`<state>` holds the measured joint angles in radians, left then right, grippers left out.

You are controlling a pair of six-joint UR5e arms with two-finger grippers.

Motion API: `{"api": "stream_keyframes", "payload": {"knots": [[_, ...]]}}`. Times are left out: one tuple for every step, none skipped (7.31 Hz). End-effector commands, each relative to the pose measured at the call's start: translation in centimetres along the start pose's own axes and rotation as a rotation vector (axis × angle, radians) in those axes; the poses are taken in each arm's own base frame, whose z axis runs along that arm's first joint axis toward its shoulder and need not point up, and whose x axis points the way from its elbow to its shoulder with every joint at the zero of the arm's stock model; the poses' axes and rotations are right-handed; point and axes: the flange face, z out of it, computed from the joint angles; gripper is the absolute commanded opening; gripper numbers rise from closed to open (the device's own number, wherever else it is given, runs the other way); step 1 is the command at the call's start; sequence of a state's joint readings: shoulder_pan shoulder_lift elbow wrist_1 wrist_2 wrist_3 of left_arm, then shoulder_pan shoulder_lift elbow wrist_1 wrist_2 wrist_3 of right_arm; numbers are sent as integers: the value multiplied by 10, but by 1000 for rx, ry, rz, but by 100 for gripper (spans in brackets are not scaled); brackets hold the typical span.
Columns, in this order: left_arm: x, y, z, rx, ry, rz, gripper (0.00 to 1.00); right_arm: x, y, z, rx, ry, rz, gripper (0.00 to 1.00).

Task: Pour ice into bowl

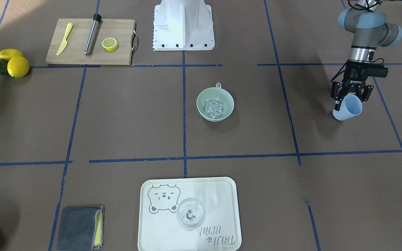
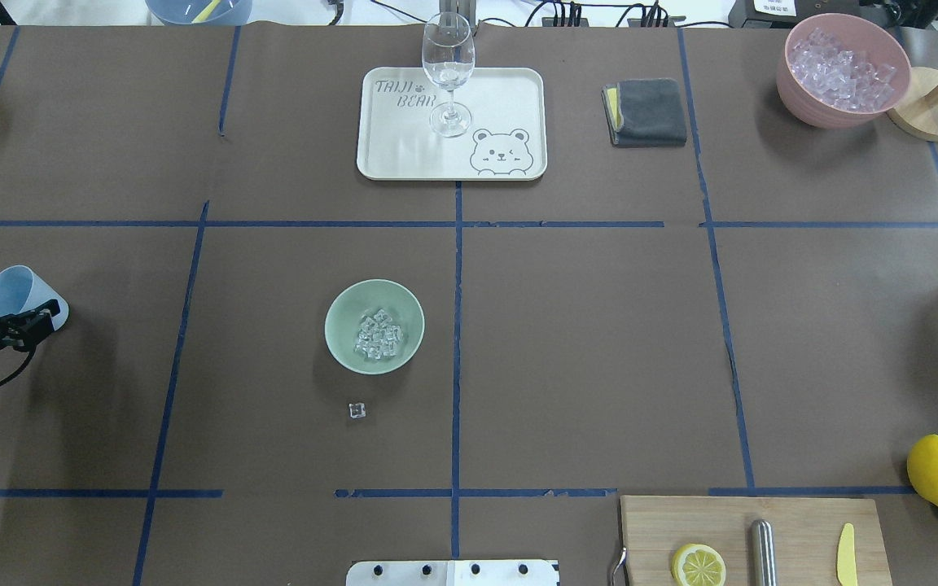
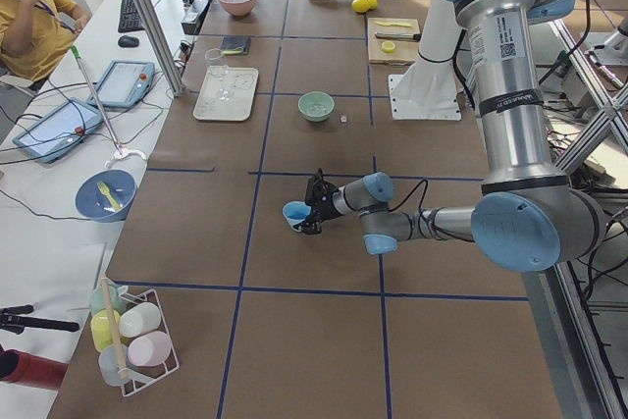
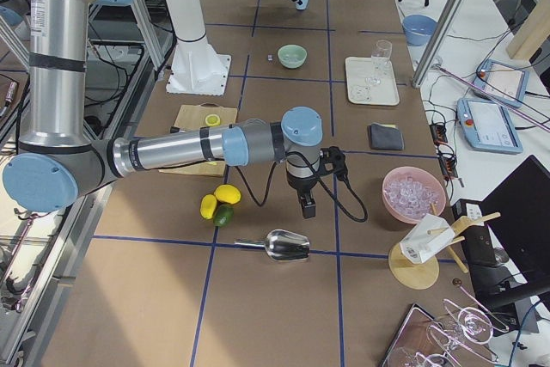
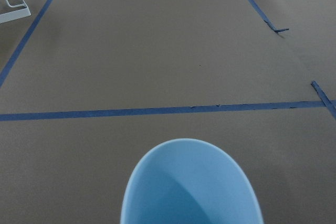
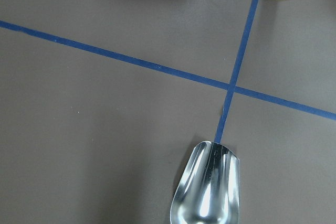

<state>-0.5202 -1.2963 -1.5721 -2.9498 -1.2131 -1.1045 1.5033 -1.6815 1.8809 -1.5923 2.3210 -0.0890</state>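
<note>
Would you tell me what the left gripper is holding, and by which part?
The left gripper holds the light blue cup, upright, with its jaws clamped across the cup's side wall.

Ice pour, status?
Left gripper shut on blue cup, away from bowl. Right gripper: open, empty. Ice in bowl, one cube stray on table. Nothing blocking.
</note>
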Motion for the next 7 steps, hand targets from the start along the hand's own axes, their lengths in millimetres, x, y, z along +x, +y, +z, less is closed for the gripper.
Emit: {"api": "stream_keyframes", "payload": {"knots": [[0,-1,0,18,-8,1,100,0,-1,0,1,0,-1,100],[0,-2,-1,20,-7,6,100,0,-1,0,1,-1,-1,100],[6,-7,-4,27,7,39,100,0,-1,0,0,-1,0,100],[14,-16,-8,39,26,98,100,0,-1,0,-1,-2,1,100],[21,-24,-14,49,41,152,100,0,-1,0,-1,-2,1,100],[18,-36,-15,66,37,172,100,0,-1,0,0,-3,0,100],[3,-57,-17,57,39,200,100,0,-1,0,0,-1,1,100]]}}
